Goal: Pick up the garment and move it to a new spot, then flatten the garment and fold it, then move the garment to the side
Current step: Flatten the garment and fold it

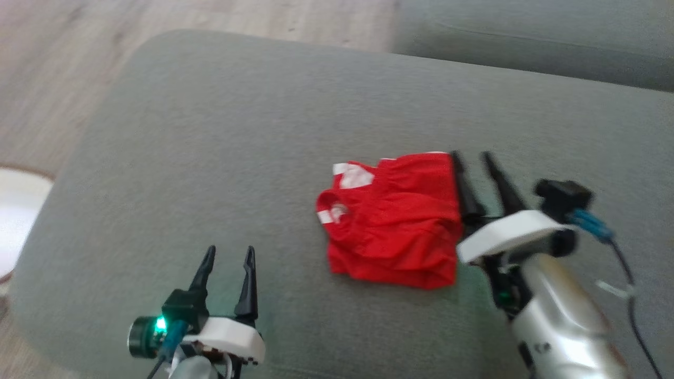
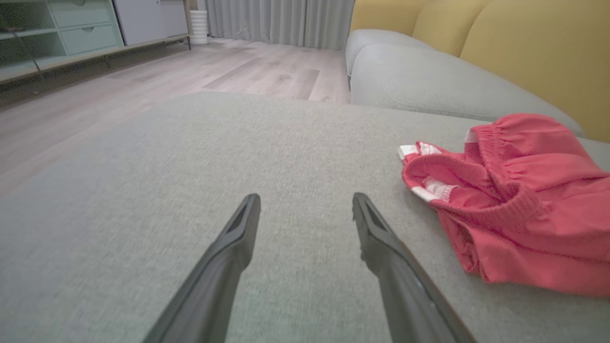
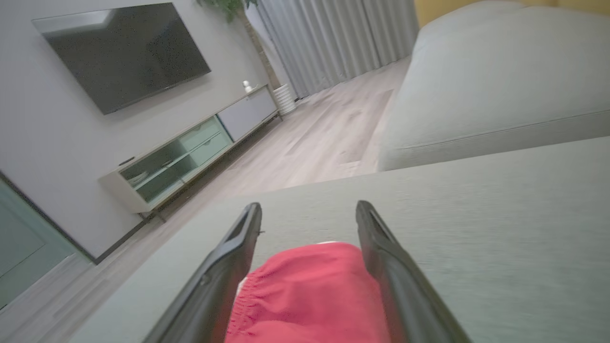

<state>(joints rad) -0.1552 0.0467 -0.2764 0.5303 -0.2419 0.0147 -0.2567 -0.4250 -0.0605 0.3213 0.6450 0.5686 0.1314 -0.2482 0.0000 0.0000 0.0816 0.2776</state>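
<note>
The garment is a red piece with white trim, lying folded in a compact bundle right of centre on the grey sofa cushion. My right gripper is open at the garment's right edge, its left finger along the cloth. In the right wrist view the red garment shows low between the spread fingers of that gripper. My left gripper stands open near the cushion's front edge, left of the garment and apart from it. The left wrist view has its fingers over bare fabric, with the garment to the right.
A second grey cushion lies behind, with a yellow backrest beyond it. Wooden floor runs past the cushion's left and far edges. A white round object sits at the left. A TV and low cabinet stand across the room.
</note>
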